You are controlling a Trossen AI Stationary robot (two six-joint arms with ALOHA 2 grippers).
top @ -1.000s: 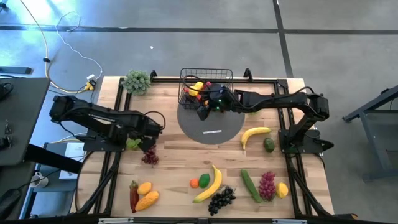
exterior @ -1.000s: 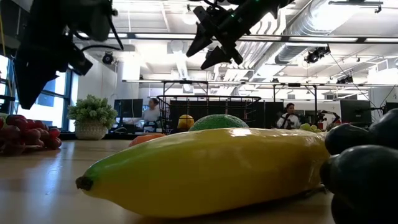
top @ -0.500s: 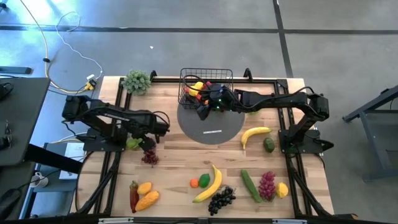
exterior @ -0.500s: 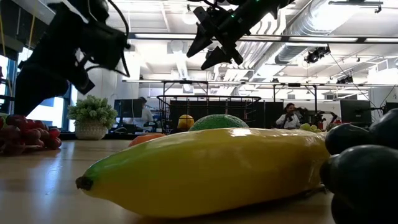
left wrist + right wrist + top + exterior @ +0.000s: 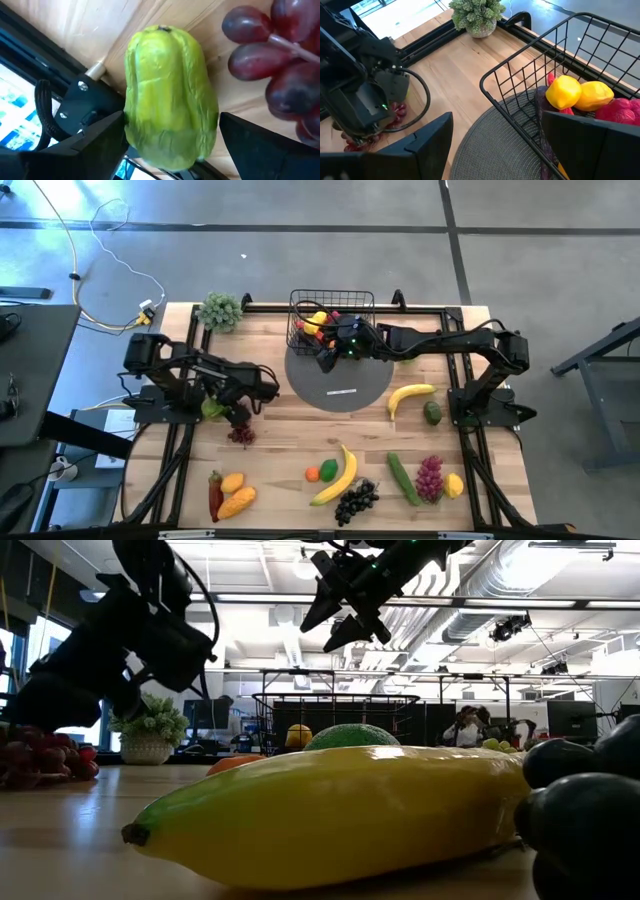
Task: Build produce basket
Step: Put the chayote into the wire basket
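Wooden worktop lies bare mid-left. Left end effector, wide open, straddles a green pepper by the left rail. Right end effector, open, empty, hovers beside the basket.

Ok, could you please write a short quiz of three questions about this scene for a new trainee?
1. True or false: the small black wire-mesh basket already holds some toy produce.
2. Multiple choice: what is the left end effector positioned around?
A) a yellow plastic banana
B) the pale green lumpy toy fruit
C) an orange carrot
3. Fill in: the right end effector hovers above the round grey woven mat, empty and with its fingers ____.

Key: 1 true; 2 B; 3 open.
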